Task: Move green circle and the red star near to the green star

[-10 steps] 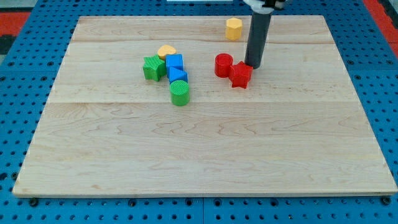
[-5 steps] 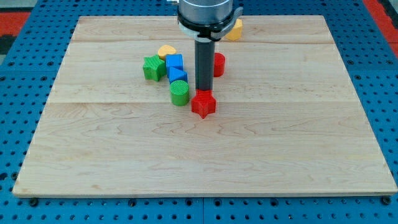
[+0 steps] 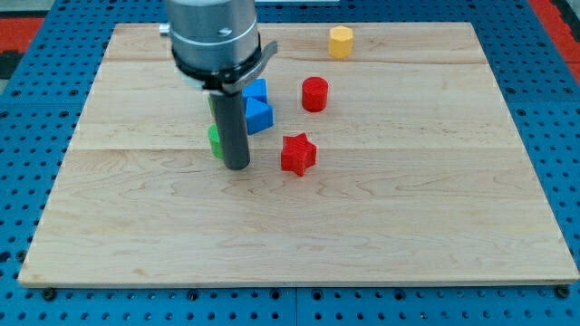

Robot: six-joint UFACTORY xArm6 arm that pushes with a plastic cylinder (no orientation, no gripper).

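Resting on the counter (image 3: 381, 226), my tip (image 3: 237, 167) touches the half-hidden green block (image 3: 214, 140), left of the red star (image 3: 297, 153); no pincer shows.

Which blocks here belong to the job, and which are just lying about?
Job: red star; green circle, mostly hidden behind my rod; my tip, just right of it. The green star is barely visible, mostly hidden by the rod.

Lying about: red cylinder; two blue blocks; yellow block.

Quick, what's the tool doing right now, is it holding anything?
Tool: no gripper, just a rod, holding nothing. My tip rests on the board, against the green block on its right, left of the red star.
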